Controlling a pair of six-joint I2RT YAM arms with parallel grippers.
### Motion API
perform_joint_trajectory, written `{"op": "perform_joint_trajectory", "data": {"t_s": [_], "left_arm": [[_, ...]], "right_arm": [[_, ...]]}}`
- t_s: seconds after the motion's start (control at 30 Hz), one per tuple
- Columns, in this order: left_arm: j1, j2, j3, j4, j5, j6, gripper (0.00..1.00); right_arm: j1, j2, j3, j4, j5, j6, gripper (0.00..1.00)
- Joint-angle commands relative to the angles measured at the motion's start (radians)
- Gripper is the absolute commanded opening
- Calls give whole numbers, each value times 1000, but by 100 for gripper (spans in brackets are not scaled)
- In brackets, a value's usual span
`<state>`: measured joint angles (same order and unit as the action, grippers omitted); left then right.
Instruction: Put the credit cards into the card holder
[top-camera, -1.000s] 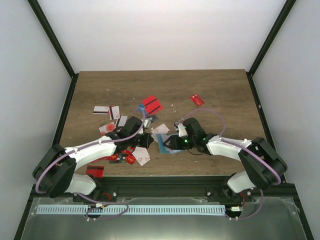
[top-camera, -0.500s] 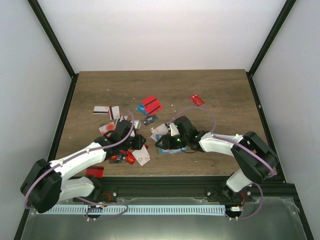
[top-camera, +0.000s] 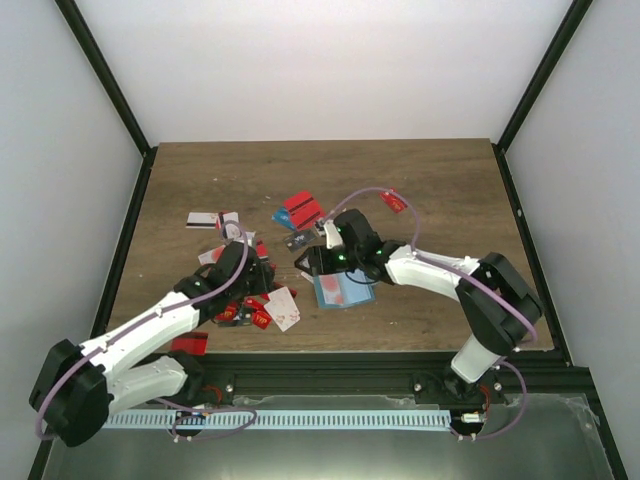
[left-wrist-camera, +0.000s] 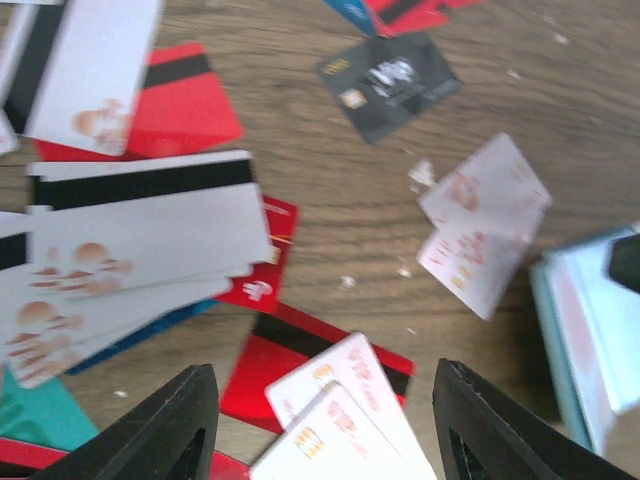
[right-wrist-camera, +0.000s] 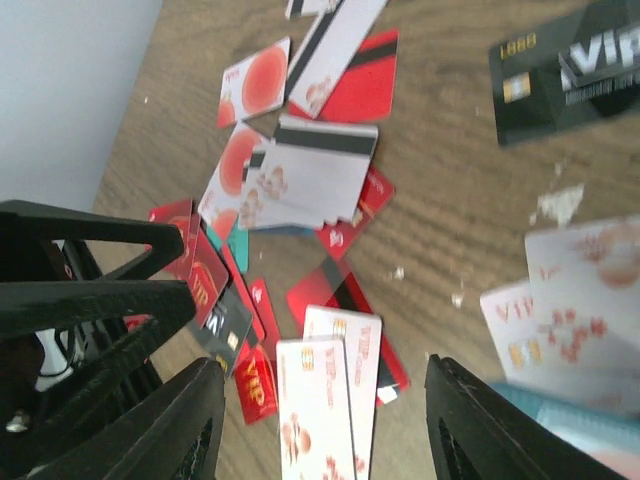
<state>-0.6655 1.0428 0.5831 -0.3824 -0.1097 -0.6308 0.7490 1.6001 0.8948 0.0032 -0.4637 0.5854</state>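
Observation:
The card holder (top-camera: 340, 290) lies open and flat on the wood, light blue inside with a pale card on it; its edge shows in the left wrist view (left-wrist-camera: 590, 330). Credit cards are scattered around it: two white ones (left-wrist-camera: 350, 410) (right-wrist-camera: 325, 400) on a red black-striped one, a dark one (left-wrist-camera: 390, 75), and red ones (top-camera: 303, 208). My left gripper (top-camera: 258, 284) (left-wrist-camera: 335, 430) hangs open above the white pair, left of the holder. Just past the holder's far left corner my right gripper (top-camera: 306, 262) (right-wrist-camera: 330, 420) is open too. Neither holds anything.
A heap of white, red and teal cards (right-wrist-camera: 290, 175) lies left of the white pair. More cards sit apart: white striped ones (top-camera: 203, 219) at the far left, a red one (top-camera: 393, 200) at the far right, another red one (top-camera: 190, 343) by the near edge.
My left gripper has opened from shut and drawn back to the left. The right gripper has opened wider and moved left and away, leaving the card holder lying uncovered on the table.

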Motion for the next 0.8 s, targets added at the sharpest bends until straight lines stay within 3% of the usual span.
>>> {"op": "perform_joint_trajectory", "data": {"t_s": [0.0, 0.2, 0.37, 0.5, 0.63, 0.77], "left_arm": [[64, 46, 30, -14, -90, -29, 62], [180, 110, 18, 36, -82, -19, 71], [301, 199, 16, 122, -53, 24, 73], [396, 304, 39, 176, 33, 65, 73], [429, 402, 68, 186, 126, 96, 73], [426, 424, 36, 207, 207, 100, 70]], "right_arm": [[7, 67, 131, -28, 63, -51, 57], [8, 218, 260, -1, -12, -42, 57], [14, 349, 387, 26, -32, -26, 54], [34, 491, 556, -54, 7, -53, 52], [58, 610, 691, -147, 63, -55, 49], [86, 647, 693, -163, 82, -33, 48]]}}
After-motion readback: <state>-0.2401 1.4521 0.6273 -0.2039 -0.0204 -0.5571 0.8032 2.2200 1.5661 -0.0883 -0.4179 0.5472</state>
